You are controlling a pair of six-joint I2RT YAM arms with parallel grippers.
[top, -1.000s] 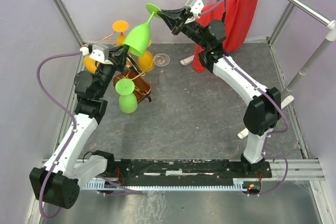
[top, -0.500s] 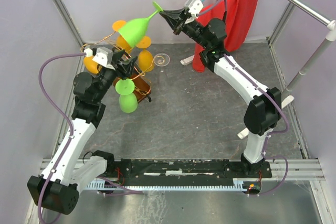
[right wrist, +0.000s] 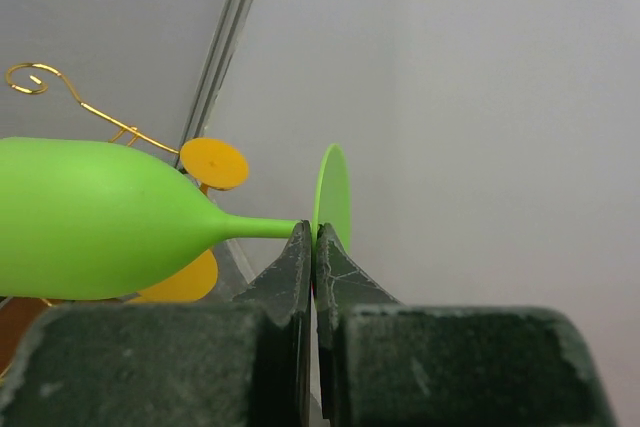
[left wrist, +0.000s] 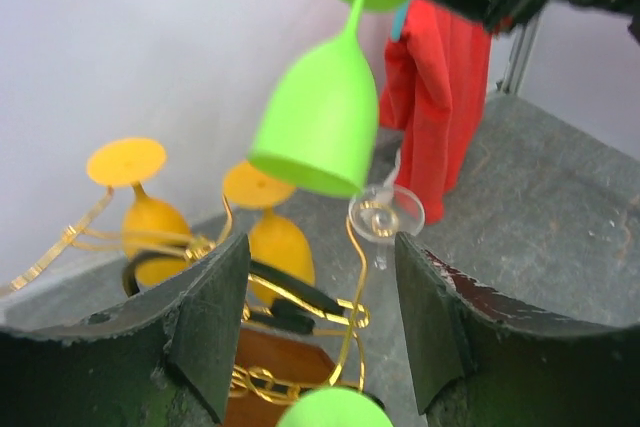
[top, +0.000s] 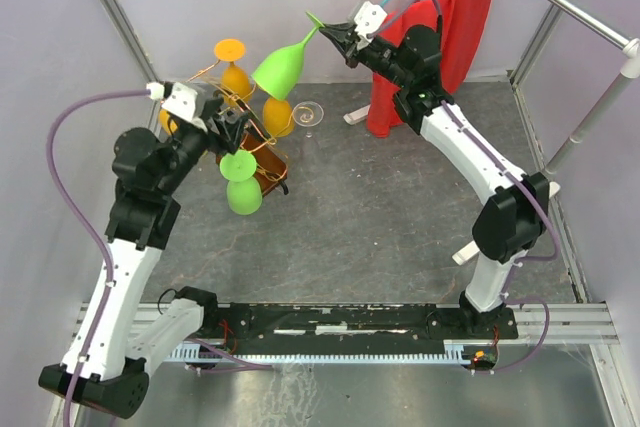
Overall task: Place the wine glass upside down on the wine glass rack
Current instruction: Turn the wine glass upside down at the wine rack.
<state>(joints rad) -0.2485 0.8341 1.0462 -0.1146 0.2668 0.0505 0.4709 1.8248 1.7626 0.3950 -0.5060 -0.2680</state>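
Observation:
My right gripper [top: 330, 32] is shut on the flat foot of a green wine glass [top: 280, 67] and holds it in the air, bowl hanging down-left above the rack. In the right wrist view the pads [right wrist: 313, 232] pinch the foot's edge, with the green wine glass [right wrist: 90, 222] stretching left. The wine glass rack [top: 265, 169] has gold wire arms on a brown wooden base. My left gripper [top: 235, 119] is open and empty beside the rack, below the glass. In the left wrist view the glass [left wrist: 320, 117] hangs above the open left gripper [left wrist: 320, 252] and the rack's wire [left wrist: 355, 277].
Three orange glasses [top: 232, 72] and a second green glass [top: 242, 187] hang upside down on the rack. A clear wine glass [top: 308, 114] hangs upside down on it too. A red cloth [top: 450, 27] hangs at the back right.
My right gripper has carried the green glass a little to the right. My left gripper has drawn away from the glass's bowl, and the left arm has shifted left.

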